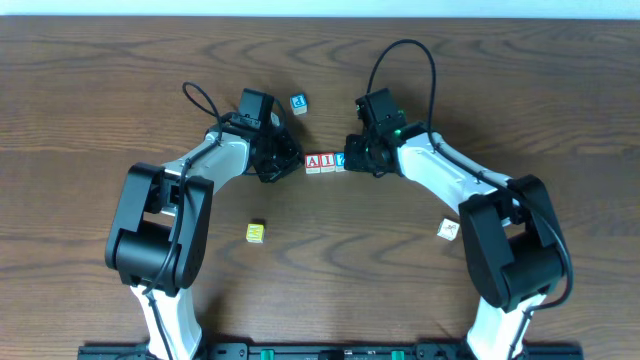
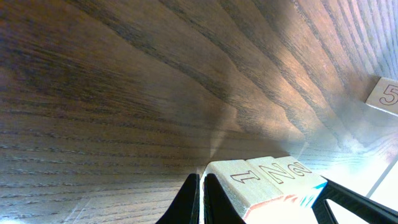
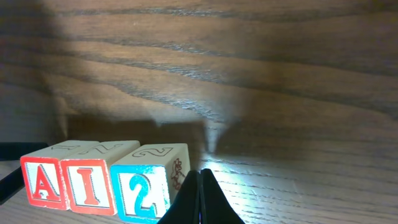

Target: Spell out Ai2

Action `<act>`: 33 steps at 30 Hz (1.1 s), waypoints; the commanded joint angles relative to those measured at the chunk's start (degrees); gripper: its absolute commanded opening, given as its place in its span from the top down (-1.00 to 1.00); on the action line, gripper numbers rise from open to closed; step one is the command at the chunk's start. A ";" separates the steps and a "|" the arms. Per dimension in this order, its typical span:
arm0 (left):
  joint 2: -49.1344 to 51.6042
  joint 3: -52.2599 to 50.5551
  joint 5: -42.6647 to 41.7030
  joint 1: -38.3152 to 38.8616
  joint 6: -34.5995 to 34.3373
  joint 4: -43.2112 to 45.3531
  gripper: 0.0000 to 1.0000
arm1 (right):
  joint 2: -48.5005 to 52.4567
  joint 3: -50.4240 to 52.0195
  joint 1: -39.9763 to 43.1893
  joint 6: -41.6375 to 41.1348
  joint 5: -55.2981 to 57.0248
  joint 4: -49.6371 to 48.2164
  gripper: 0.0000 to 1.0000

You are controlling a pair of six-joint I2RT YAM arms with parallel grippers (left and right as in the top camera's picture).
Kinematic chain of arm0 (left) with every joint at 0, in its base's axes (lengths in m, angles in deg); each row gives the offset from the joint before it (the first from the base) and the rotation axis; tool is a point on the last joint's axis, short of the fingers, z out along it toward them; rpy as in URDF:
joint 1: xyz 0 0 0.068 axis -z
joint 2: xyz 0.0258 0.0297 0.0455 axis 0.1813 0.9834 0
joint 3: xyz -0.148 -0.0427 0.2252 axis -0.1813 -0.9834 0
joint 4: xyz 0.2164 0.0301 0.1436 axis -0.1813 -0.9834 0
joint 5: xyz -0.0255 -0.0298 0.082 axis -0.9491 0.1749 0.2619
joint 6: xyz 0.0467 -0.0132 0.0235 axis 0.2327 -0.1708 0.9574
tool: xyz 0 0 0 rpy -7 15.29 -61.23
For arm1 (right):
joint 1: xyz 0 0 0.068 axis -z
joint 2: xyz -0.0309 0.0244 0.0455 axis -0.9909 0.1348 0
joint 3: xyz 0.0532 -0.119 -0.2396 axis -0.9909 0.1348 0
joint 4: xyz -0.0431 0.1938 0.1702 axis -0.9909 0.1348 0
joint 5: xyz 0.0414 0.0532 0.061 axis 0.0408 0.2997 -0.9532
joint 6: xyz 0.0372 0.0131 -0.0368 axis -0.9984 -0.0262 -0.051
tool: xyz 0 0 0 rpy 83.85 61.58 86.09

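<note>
— What am I holding?
— Nothing. My right gripper [image 3: 199,198] is pinched closed and empty, just beside the 2 block [image 3: 142,191]. My left gripper [image 2: 201,200] is closed and empty too, by the A block [image 3: 42,182].
— And the word?
— I see A block, I block [image 3: 89,185] and 2 block touching in one row on the table [image 3: 280,93].

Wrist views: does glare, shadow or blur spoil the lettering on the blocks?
Left wrist: hard glare on the table washes out the near faces of the blocks, tops legible. Right wrist: dim, deep shadow behind, yet A, I and 2 read sharp. Overhead: even light, letters tiny.
</note>
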 commanded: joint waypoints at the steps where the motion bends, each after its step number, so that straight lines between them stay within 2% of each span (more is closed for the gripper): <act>1: -1.29 -0.20 -0.09 -0.02 -0.17 -0.17 0.88 | 1.40 0.17 -0.46 -1.57 -0.96 0.00 0.97; 16: -1.29 -0.20 -1.09 -0.04 0.61 -0.15 0.88 | 1.55 0.17 -2.38 -2.01 -1.88 -0.39 0.97; 33: -1.31 -0.17 0.02 -2.43 5.03 -0.13 0.89 | 1.51 -0.17 -1.27 -1.99 1.57 2.14 0.97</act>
